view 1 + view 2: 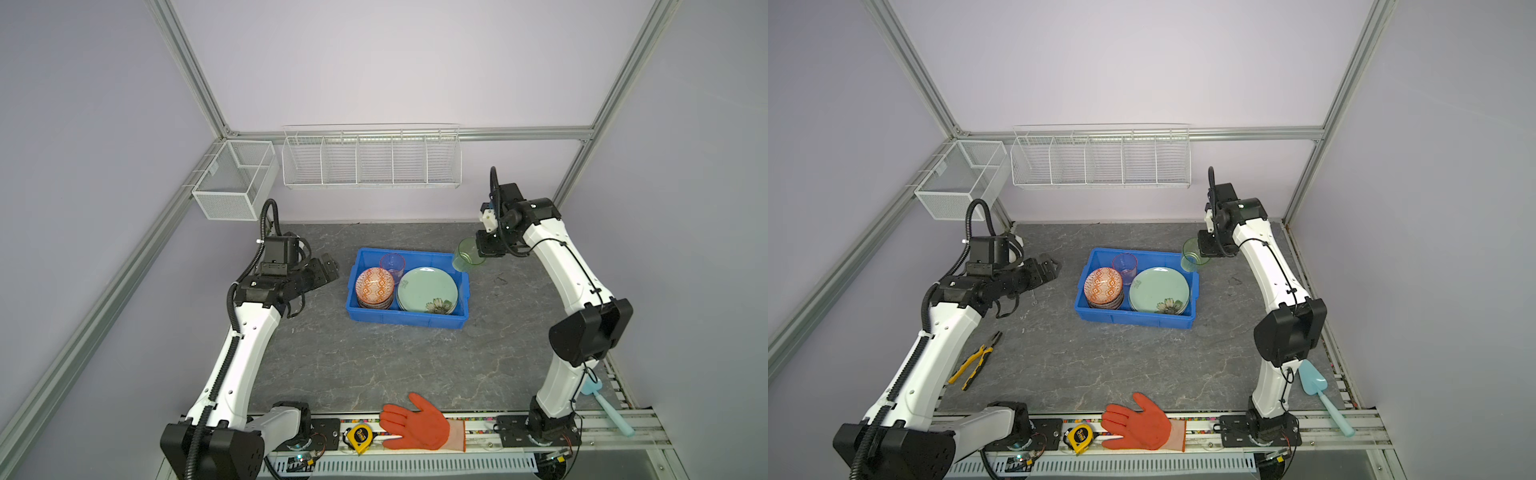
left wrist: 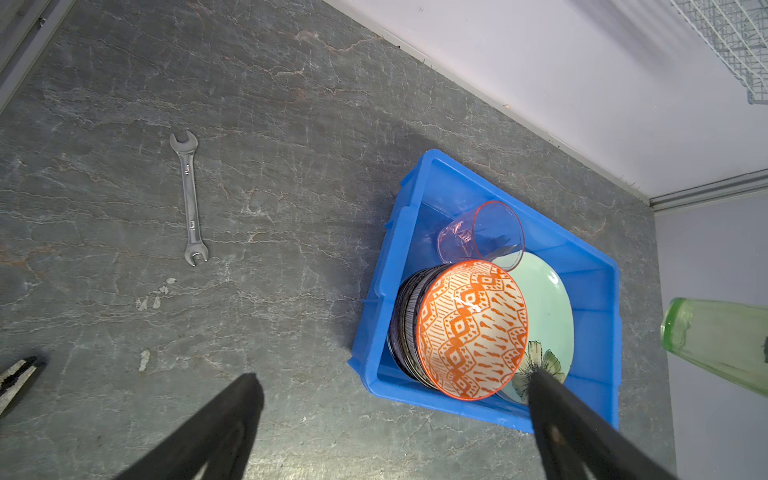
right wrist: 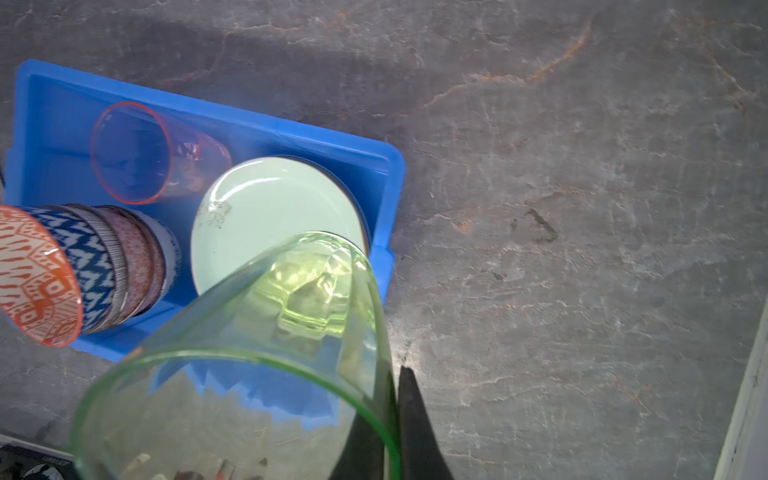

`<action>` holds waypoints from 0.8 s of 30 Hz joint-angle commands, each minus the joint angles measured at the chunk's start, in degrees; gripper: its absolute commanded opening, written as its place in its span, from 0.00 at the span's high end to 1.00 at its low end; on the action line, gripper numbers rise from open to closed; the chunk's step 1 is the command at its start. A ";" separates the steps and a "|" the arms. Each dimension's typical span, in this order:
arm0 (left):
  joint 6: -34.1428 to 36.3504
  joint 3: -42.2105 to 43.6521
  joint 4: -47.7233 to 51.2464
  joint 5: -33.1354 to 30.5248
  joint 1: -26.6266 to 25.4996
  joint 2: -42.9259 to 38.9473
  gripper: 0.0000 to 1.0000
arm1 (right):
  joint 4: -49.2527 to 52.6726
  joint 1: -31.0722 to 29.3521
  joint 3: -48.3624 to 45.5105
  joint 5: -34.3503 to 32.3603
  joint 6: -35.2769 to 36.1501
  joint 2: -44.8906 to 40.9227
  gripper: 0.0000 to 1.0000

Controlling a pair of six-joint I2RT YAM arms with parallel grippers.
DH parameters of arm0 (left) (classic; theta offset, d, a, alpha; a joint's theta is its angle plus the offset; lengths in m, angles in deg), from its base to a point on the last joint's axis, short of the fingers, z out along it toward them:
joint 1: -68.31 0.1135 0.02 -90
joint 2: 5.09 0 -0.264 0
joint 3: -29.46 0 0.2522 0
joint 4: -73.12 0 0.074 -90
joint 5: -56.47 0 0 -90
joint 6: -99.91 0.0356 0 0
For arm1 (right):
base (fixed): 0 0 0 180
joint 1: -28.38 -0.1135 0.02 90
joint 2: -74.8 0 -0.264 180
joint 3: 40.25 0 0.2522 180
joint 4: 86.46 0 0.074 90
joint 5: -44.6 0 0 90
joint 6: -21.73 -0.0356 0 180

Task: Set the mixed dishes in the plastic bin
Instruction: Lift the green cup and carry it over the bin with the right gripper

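Observation:
The blue plastic bin (image 1: 407, 320) (image 1: 1133, 322) sits mid-table. Inside, an orange patterned bowl (image 1: 375, 286) (image 2: 469, 328) tops a stack of bowls, beside a mint green plate (image 1: 428, 289) (image 3: 266, 212) with a flower. A pink cup (image 1: 392, 266) (image 3: 137, 153) stands at the bin's back. My right gripper (image 1: 482, 249) (image 3: 397, 374) is shut on the wall of a green translucent cup (image 1: 467, 259) (image 1: 1192, 255) (image 3: 291, 299), tilted above the bin's back right corner. My left gripper (image 1: 328, 268) (image 2: 395, 382) hangs open and empty, left of the bin.
A wrench (image 2: 190, 195) lies left of the bin and yellow-handled pliers (image 1: 973, 365) lie by the left arm. An orange glove (image 1: 415, 424) and a tape measure (image 1: 359, 436) rest at the front edge. A blue scoop (image 1: 1316, 382) lies front right. Wire baskets (image 1: 370, 158) hang on the back wall.

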 commanded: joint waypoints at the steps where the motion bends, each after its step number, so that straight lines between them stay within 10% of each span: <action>1: -0.28 -0.54 2.63 0.14 0.34 -1.67 0.01 | 1.70 -2.99 5.69 1.48 -1.32 3.57 0.93; 10: 0.41 -2.85 5.31 -0.74 0.34 -3.28 0.01 | 4.02 -9.84 23.91 4.13 -4.95 15.81 0.93; 24: 0.58 -2.42 5.00 -1.11 0.33 -3.24 0.01 | -7.38 -13.47 25.38 9.51 -13.48 22.39 0.93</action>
